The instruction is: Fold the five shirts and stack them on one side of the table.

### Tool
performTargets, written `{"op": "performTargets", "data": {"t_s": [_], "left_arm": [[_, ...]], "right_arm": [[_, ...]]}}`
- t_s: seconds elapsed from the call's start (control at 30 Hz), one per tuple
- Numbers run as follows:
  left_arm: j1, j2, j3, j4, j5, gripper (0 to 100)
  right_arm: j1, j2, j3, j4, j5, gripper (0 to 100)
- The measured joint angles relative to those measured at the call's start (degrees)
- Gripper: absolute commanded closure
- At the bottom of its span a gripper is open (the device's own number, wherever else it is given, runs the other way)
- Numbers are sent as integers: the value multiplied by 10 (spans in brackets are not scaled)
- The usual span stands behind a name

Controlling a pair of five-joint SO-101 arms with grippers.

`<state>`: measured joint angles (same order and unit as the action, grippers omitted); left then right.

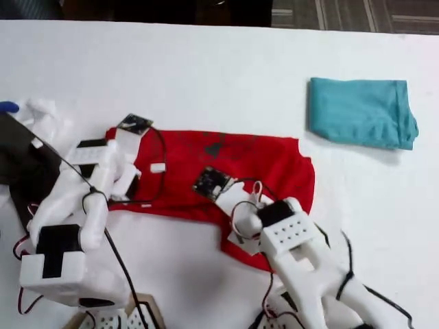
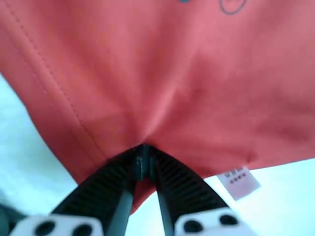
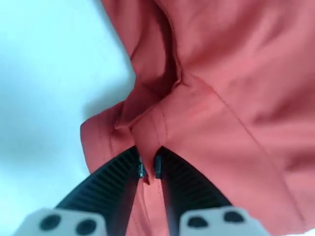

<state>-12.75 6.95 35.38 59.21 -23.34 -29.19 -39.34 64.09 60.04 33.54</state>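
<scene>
The red cloth shirt [image 1: 233, 161], matt and soft with stitched hems and a small white label [image 2: 238, 179], creases over a white table [image 1: 206, 75] of dull, smooth finish; the folded teal cloth shirt [image 1: 360, 113] looks equally matt. The left gripper [image 2: 143, 160] and right gripper [image 3: 149, 169] have ribbed black plastic fingers [image 2: 177, 182], faintly glossy, set in smooth white plastic housings [image 2: 64, 226].

White table [image 1: 206, 75] (dark floor [image 1: 329, 12] beyond) carries 1 black object [image 1: 17, 164] at its edge.

The folded shirt [image 1: 361, 113] lies behind and right of the spread shirt [image 1: 226, 161].
</scene>
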Motion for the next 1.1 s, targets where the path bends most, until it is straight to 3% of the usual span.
{"op": "performTargets", "data": {"t_s": [0.33, 0.57, 0.77, 1.1], "left_arm": [[0, 0, 0, 0, 0, 973], [0, 0, 0, 0, 0, 973], [0, 0, 0, 0, 0, 974], [0, 0, 0, 0, 0, 974]], "right_arm": [[-5, -47, 3, 60, 0, 976], [-6, 7, 24, 33, 0, 813], [-11, 34, 25, 32, -1, 808], [-199, 36, 25, 32, 0, 886]]}}
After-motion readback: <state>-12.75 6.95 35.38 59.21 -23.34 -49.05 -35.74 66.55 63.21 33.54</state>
